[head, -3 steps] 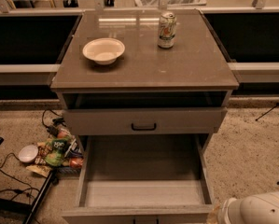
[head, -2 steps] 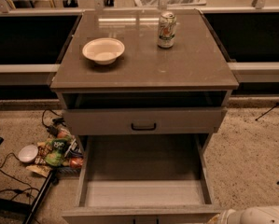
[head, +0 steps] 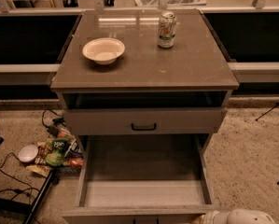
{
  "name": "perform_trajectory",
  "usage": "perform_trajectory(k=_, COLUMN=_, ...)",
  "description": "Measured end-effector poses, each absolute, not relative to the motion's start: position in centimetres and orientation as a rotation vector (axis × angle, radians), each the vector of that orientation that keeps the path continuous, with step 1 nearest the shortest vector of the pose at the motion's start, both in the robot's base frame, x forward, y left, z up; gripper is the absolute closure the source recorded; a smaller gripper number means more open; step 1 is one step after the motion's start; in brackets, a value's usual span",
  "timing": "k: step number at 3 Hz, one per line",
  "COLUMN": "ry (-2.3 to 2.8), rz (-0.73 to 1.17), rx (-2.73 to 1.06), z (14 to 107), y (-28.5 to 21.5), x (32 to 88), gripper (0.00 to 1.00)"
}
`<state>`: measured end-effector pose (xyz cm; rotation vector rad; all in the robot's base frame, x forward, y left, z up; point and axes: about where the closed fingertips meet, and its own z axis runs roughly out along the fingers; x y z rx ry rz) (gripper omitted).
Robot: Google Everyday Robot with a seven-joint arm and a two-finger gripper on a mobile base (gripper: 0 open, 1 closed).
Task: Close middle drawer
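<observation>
The middle drawer (head: 141,192) is pulled far out of the grey cabinet toward the bottom of the camera view. It is long, deep and empty, and its front rim (head: 129,213) lies at the frame's bottom edge. Above it, another drawer front with a small black handle (head: 143,126) stands slightly out. Only a white rounded part of my arm (head: 237,217) shows, at the bottom right beside the open drawer's front corner. My gripper itself is out of view.
A white bowl (head: 103,50) and a soda can (head: 167,29) stand on the cabinet top (head: 195,69). Snack bags (head: 57,150), a small white bowl (head: 28,153) and cables lie on the carpet to the left. A black stand leg (head: 269,110) is at the right.
The white arm part has sunk lower and moved slightly left at the bottom right. The drawers have not moved.
</observation>
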<state>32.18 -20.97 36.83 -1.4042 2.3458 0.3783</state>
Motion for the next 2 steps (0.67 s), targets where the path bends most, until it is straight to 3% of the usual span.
perform_trajectory(k=2, ry=2.296, rz=0.391, rx=-1.418, z=36.14, y=-20.04, x=34.15, gripper=1.0)
